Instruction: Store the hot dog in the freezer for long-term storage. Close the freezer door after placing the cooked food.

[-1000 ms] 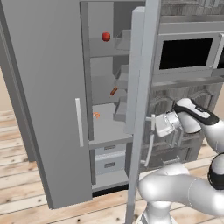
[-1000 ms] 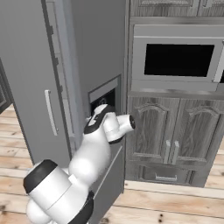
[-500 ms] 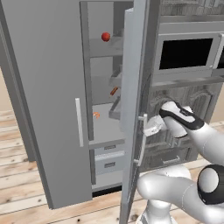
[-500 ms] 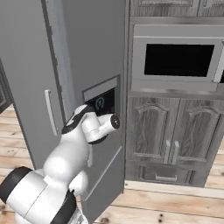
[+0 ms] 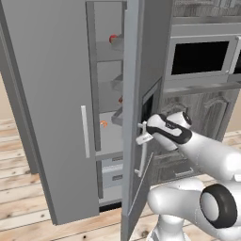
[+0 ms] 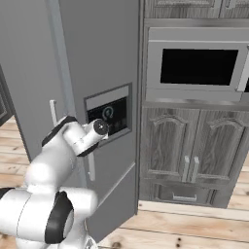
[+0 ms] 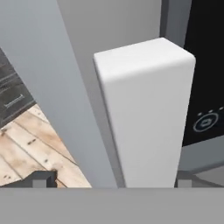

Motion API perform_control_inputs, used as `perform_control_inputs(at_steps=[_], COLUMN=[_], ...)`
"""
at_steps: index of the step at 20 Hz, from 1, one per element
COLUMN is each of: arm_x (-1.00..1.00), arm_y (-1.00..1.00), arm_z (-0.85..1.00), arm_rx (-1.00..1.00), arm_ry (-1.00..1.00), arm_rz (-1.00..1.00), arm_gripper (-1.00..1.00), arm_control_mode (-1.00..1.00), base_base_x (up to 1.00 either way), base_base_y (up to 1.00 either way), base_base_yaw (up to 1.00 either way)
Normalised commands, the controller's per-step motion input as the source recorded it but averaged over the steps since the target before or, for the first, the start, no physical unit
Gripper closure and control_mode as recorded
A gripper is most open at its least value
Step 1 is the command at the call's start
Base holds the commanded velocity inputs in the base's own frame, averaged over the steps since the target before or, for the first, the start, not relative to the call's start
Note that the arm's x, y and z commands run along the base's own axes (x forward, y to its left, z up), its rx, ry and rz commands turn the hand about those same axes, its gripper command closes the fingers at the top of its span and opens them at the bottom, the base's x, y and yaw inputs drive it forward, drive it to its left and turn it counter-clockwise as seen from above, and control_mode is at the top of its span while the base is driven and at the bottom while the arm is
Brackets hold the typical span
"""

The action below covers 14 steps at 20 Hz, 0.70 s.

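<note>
Beneath the freezer (image 5: 61, 94) runs a pale wooden plank floor (image 6: 194, 228), and to its right stands a grey wood-grain cabinet wall (image 6: 194, 155) holding a black-windowed oven (image 6: 202, 65). Inside the freezer, flat grey shelves carry a round red item (image 5: 113, 38) high up and the small orange hot dog (image 5: 103, 124) on a lower shelf, above a drawer (image 5: 112, 172). Ajar at the freezer's right, the freezer door (image 5: 136, 94) shows its dark dispenser panel (image 6: 108, 115). At that door's pale handle (image 7: 146, 113), the end effector (image 5: 142, 137) has its fingers spread wide on either side of the bar.
</note>
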Motion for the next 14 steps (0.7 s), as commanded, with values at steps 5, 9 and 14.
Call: perform_control_inputs(at_steps=[5, 9, 14], arm_x=[0.33, 0.31, 0.19], arm_y=[0.44, 0.36, 0.27], arm_z=[0.00, 0.00, 0.00], arm_rx=[-0.14, -0.14, -0.16], arm_ry=[0.13, 0.13, 0.01], arm_rz=[-0.19, -0.18, -0.18], arm_gripper=[-1.00, -1.00, -1.00], arm_control_mode=[-1.00, -1.00, -1.00], base_base_x=[0.00, 0.00, 0.00], base_base_y=[0.00, 0.00, 0.00], base_base_yaw=[0.00, 0.00, 0.00])
